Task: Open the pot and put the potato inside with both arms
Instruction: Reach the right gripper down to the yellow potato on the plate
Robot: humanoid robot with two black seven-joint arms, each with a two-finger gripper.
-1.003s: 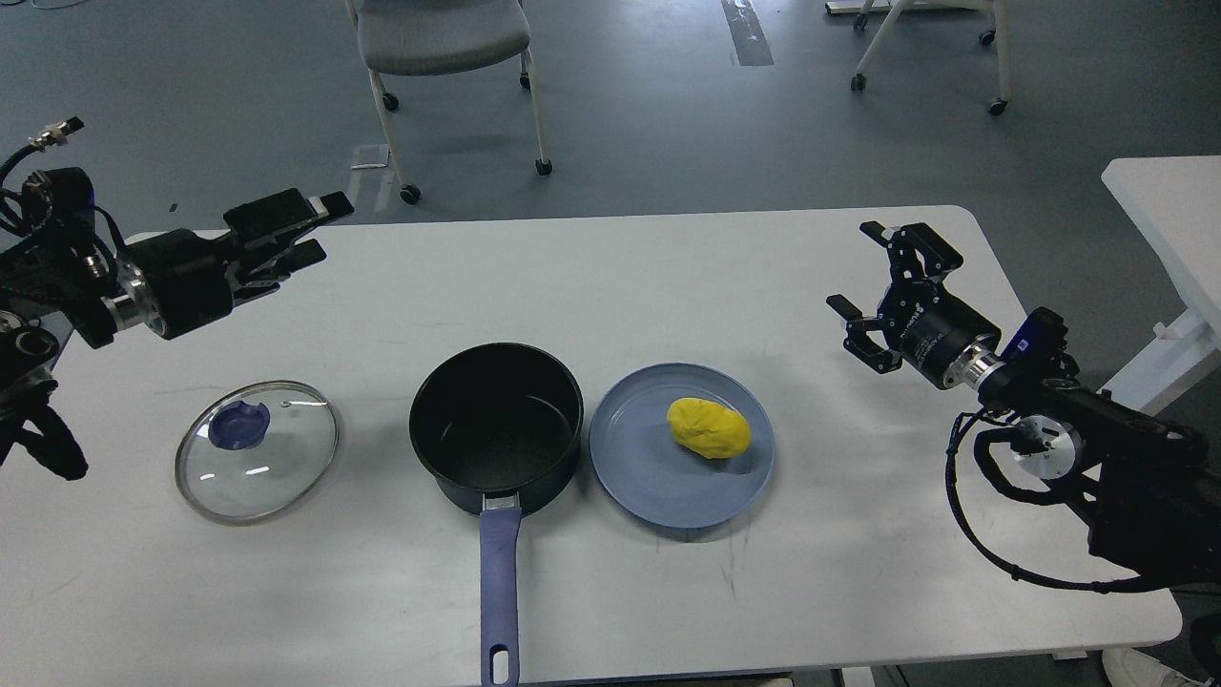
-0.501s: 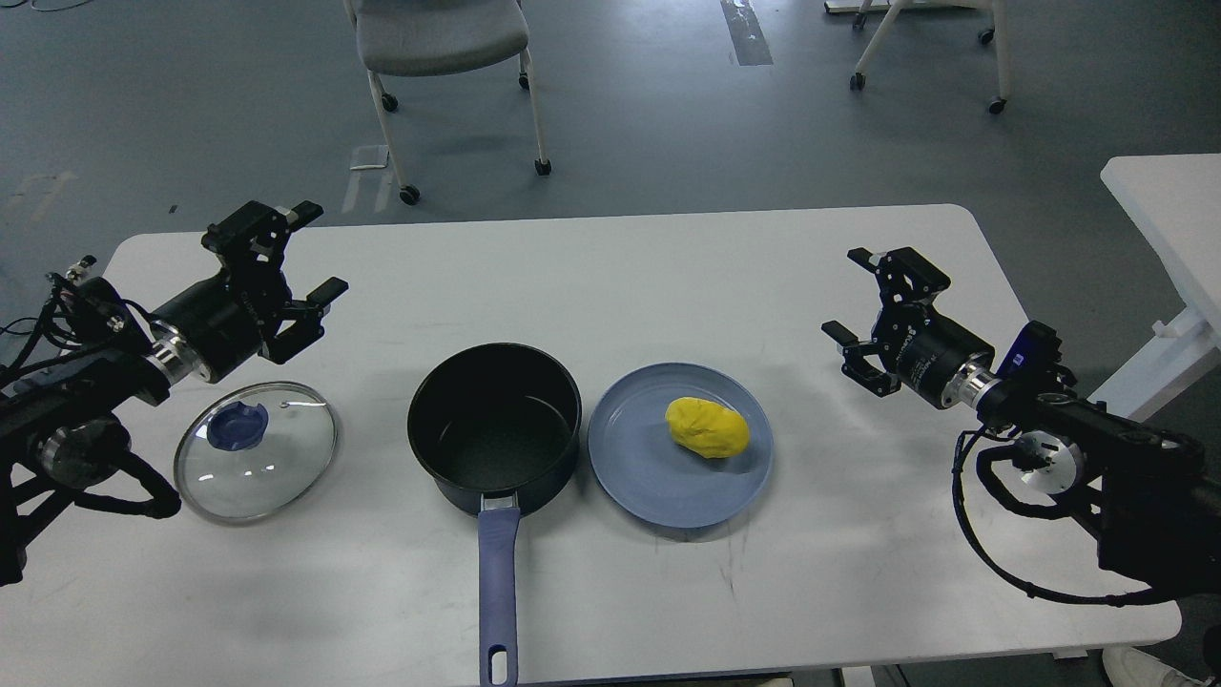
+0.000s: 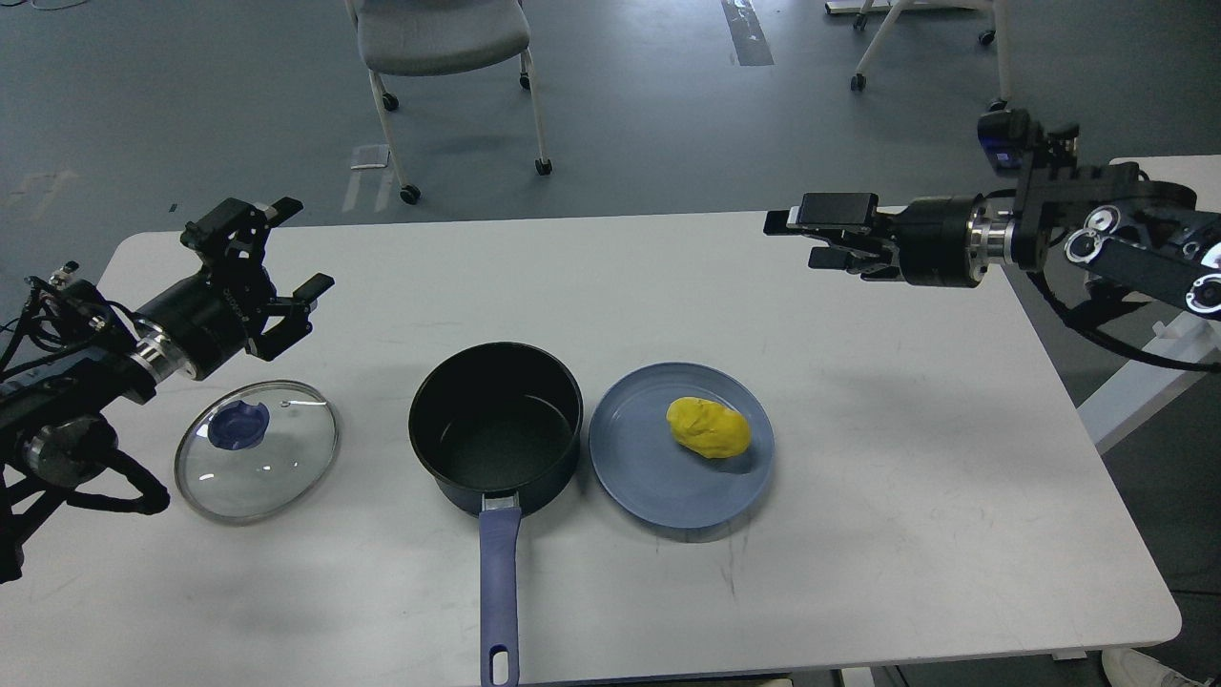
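Observation:
The black pot stands open and empty at the table's middle, its blue-purple handle pointing at me. Its glass lid with a blue knob lies flat on the table to the pot's left. The yellow potato lies on a blue-grey plate right of the pot. My left gripper is open and empty, above and behind the lid. My right gripper is raised at the far right, pointing left, well above and behind the plate; its fingers are fully open and hold nothing.
The white table has bare room behind the pot and to the right of the plate. A grey chair stands on the floor beyond the far edge. A second white table stands at the right.
My right arm has swung up and back, its gripper turned from facing up-left to pointing left. My left arm dropped toward the table earlier and has since drifted slightly left. Pot, lid and potato have not moved.

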